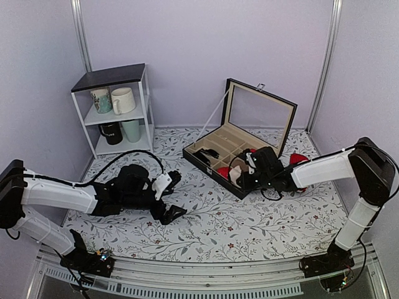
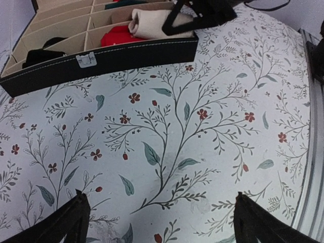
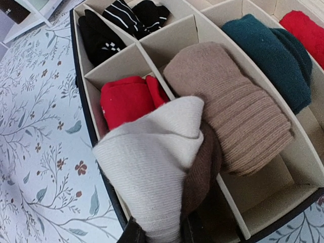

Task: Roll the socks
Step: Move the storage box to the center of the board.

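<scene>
At the near edge of the tabletop point(image 2: 202, 152) runs a metal rail point(image 2: 309, 167). Just past it, the left pincer point(image 2: 162, 223) hangs low over the flowered cloth. Its two black fingers are wide apart and hold nothing. Between this pincer and the box point(image 2: 126, 55) there is a wide stretch of bare cloth with room to move. There is more bare cloth at the front right.

The box is black outside and cream inside, with a small metal clasp point(image 2: 86, 59) on its front wall. Thin walls split it into many little rooms.

The right pincer point(image 1: 240, 177) is at the front of the box, clamped on the socks point(image 3: 152, 172). The socks are soft and ribbed, and they are bunched, not neatly rolled. A cream end sticks up by the fingers, with a dark brown fold beside it. A separate fat tan bundle lies down in one room. The cream end leans over the thin wall next to a red bundle point(image 3: 126, 101).

A dark green bundle point(image 3: 273, 55) lies in the room on the other side of the tan bundle. Black socks with white marks lie in rooms at the left end. The lid point(image 1: 259, 112) stands open behind.

Far back on the left is a white shelf point(image 1: 112, 78) with mugs point(image 1: 123, 99). Any marks on them are too small to read.
</scene>
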Robot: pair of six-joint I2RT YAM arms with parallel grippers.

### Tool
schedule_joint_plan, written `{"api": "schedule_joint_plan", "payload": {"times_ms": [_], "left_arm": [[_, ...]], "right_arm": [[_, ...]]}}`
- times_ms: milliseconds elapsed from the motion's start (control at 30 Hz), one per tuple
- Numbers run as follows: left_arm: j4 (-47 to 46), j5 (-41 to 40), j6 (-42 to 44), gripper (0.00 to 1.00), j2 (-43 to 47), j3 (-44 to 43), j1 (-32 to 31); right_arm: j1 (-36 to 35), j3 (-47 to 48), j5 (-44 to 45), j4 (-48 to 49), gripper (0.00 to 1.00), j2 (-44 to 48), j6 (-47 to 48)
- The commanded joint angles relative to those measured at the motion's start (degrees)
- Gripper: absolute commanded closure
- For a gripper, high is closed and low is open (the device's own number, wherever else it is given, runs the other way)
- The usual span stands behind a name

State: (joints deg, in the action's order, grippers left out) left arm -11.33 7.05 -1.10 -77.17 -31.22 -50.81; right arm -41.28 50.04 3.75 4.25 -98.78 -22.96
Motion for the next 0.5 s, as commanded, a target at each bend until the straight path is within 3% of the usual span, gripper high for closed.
{"api": "schedule_joint_plan", "payload": {"times_ms": [0,233,467], "left_arm": [[-0.81,0.4,0.0,0.01,1.07,0.97,1.05],[-1.37,0.48,-0.32,0.01,1.68,1.82,0.99],[-1.5,-0.14,0.02,0.0,2.64,2.39,1.03]], "right_arm": [[-3.1,-4.47,-3.0,-9.91,1.0,3.05,-4.12],[-3.77,-2.14,-1.12,-8.12,1.0,9.37,-0.6],[-3.72,6.56,-0.78,-8.98,1.0,15.89,6.65]]}}
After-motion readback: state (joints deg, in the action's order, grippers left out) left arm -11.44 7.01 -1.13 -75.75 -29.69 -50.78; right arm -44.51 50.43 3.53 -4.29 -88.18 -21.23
